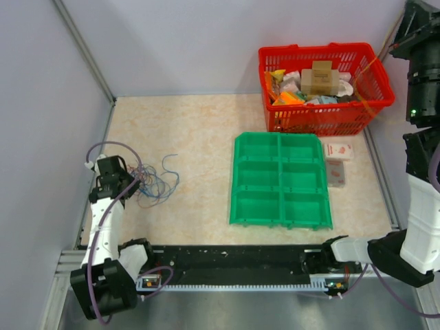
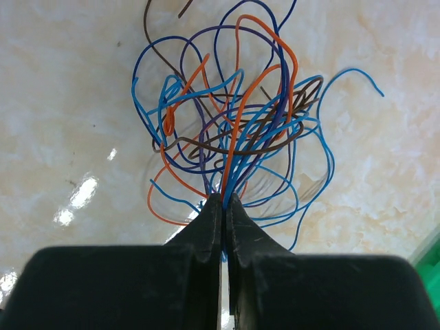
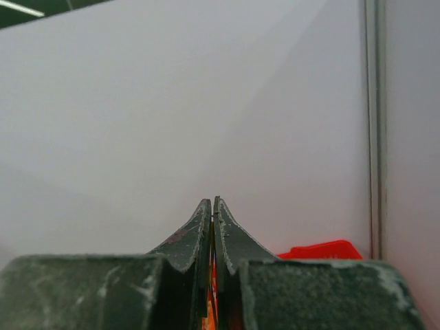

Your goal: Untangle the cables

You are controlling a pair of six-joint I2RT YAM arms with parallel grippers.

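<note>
The cables (image 1: 155, 183) lie as a loose tangle of blue, orange and dark wires on the left of the table. My left gripper (image 1: 128, 180) sits at the tangle's left edge. In the left wrist view it (image 2: 225, 199) is shut on a bundle of blue and orange strands of the cables (image 2: 240, 130), which fan out ahead of the fingertips. My right gripper (image 1: 407, 15) is raised high at the back right, above the red basket. In its wrist view it (image 3: 212, 201) is shut, with a thin orange strand in the slit. A thin orange cable (image 1: 372, 71) hangs from it across the basket.
A red basket (image 1: 316, 49) full of packets and boxes stands at the back right; its rim (image 3: 320, 249) shows in the right wrist view. A green compartment tray (image 1: 237, 180) lies mid-table. Two small cartons (image 1: 338, 150) lie right of the tray. Grey walls enclose the table.
</note>
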